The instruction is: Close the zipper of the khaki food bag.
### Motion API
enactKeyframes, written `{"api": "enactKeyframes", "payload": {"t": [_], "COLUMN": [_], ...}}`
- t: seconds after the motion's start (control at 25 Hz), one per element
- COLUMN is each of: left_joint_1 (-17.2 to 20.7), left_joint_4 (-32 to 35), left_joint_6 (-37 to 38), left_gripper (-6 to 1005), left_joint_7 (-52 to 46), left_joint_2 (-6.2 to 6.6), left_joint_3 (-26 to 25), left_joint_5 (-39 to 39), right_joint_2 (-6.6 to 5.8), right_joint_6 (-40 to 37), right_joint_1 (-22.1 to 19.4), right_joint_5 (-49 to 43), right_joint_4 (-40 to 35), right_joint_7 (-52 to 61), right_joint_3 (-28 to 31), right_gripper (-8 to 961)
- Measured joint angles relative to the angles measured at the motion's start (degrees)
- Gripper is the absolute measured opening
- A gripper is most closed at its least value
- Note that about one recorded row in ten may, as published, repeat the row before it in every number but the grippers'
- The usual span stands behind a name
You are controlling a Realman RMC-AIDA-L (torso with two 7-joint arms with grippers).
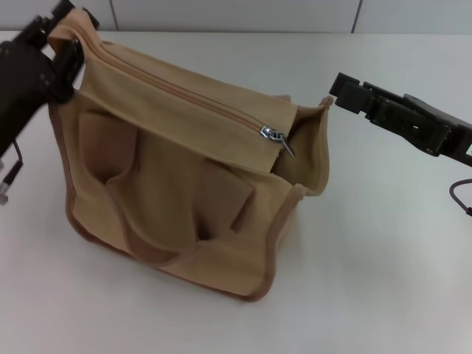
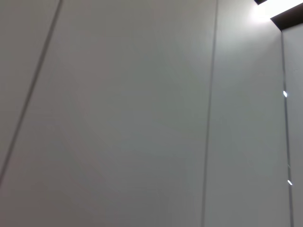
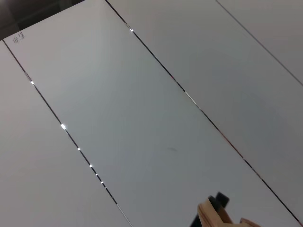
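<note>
The khaki food bag stands on the white table in the head view, tan canvas with brown piping and a handle hanging down its front. The zipper runs across the top panel. Its silver slider sits near the bag's right end, with a short open gap beyond it. My left gripper is shut on the bag's far left top corner. My right gripper is at the bag's right end, open just beside the raised end edge. A bit of tan fabric shows in the right wrist view.
The white table spreads around the bag. A cable hangs under my right arm and another hangs under my left arm. The left wrist view shows only grey wall panels.
</note>
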Motion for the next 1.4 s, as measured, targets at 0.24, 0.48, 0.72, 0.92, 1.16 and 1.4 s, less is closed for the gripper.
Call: {"api": "enactKeyframes", "payload": {"t": [0.24, 0.48, 0.72, 0.92, 1.16, 1.4], "left_joint_1": [-1.1, 1.8, 5.4, 10.2, 14.6, 16.9], "left_joint_4": [-1.3, -0.2, 1.9, 9.9, 14.4, 15.0], "left_joint_6": [0.0, 3.1, 11.2, 12.6, 12.7, 11.8], "left_gripper": [431, 628, 758, 801, 801, 801], "left_joint_7": [-0.1, -3.9, -10.4, -11.0, -10.1, -1.4], "left_joint_2": [0.13, 0.7, 0.84, 1.32, 3.42, 5.3], "left_joint_3": [-1.7, -1.8, 0.7, 11.9, 21.6, 24.7], "left_joint_5": [-9.3, -18.6, -19.3, -16.2, -15.1, 0.4], "right_joint_2": [0.1, 0.2, 0.27, 0.35, 0.48, 0.65], "right_joint_6": [0.0, -0.4, -9.9, -14.4, -12.0, 0.0], "right_joint_1": [0.5, 0.9, 2.0, 2.5, 2.9, 5.5], "right_joint_5": [0.1, 0.1, 0.3, 0.0, -0.2, -0.2], "right_joint_4": [0.1, 1.2, 4.0, 6.3, 6.7, 9.8], "right_joint_7": [-0.2, -2.4, -18.1, -32.2, -40.9, -40.5], "right_joint_3": [-0.4, -0.2, -0.8, -5.1, -16.1, -28.4], "right_gripper": [501, 706, 765, 766, 766, 765]}}
